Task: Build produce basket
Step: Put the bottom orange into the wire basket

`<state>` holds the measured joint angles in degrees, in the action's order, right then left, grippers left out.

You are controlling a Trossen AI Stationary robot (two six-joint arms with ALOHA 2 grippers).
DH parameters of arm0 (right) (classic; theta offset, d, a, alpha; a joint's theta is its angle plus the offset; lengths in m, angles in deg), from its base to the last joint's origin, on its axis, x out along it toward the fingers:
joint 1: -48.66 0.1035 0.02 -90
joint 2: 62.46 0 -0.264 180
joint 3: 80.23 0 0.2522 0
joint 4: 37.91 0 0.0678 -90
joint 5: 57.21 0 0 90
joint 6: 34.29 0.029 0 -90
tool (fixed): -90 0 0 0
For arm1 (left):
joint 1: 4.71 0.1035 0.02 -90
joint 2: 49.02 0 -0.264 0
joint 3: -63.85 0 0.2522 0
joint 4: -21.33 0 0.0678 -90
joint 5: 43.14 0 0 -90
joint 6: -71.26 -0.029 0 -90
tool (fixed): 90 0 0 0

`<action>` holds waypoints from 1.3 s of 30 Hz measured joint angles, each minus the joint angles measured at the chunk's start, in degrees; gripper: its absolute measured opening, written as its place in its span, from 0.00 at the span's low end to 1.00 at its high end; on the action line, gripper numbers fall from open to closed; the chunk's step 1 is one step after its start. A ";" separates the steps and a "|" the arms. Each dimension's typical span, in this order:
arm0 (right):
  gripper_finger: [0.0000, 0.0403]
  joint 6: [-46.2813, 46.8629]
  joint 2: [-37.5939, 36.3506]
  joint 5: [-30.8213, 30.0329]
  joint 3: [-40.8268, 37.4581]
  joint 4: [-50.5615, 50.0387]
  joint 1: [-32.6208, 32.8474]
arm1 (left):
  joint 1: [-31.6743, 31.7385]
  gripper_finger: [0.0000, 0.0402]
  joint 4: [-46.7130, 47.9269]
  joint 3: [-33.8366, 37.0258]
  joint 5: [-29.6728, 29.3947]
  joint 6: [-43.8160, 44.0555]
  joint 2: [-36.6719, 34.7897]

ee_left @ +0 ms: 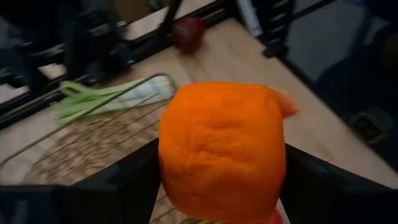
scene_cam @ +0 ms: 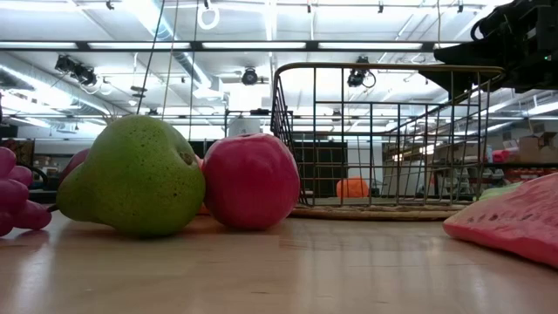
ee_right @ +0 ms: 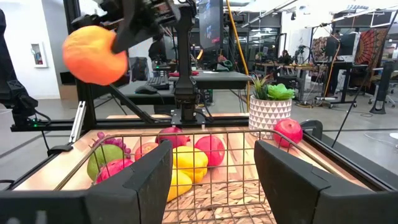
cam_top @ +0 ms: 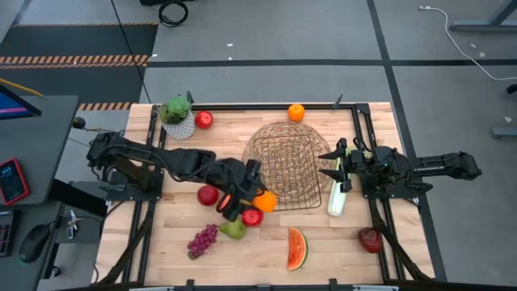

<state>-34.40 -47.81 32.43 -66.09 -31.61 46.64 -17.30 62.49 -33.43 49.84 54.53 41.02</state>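
The orange (ee_left: 222,152) bell pepper is clamped in the left pincer (cam_top: 242,202), raised just outside the near-left rim of the basket (cam_top: 283,166), so the drop lies onward over that rim. The right pincer (cam_top: 339,166) stands released at the opposite rim. No writing is readable.

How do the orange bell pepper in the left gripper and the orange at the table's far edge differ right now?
The held orange bell pepper is clamped in the left gripper and raised beside the basket; the far orange rests on the table, untouched. The held one is at the basket's near-left rim; the other lies beyond its far side. Both are orange and outside the basket.
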 joint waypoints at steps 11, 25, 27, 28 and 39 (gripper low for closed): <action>0.57 0.01 0.00 0.00 -0.01 0.00 0.00 | 0.53 0.70 0.26 0.00 2.85 -0.14 -0.02; 0.57 -0.01 0.00 0.00 0.00 0.00 0.00 | 1.94 0.70 3.26 -0.02 -4.32 -8.66 -0.02; 0.57 -0.01 0.00 0.00 0.00 0.00 0.01 | 2.60 0.70 3.19 -0.02 -4.46 -9.68 -0.02; 0.57 0.01 0.00 0.00 -0.01 0.00 0.01 | 2.88 0.70 3.06 -0.02 -4.46 -9.65 -0.02; 0.57 0.02 0.00 0.00 0.00 0.00 -0.01 | 3.49 0.70 0.14 -0.02 -4.30 -1.63 -0.02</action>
<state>-34.39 -47.81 32.43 -66.10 -31.61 46.63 -13.81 62.63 -33.46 45.54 52.90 41.00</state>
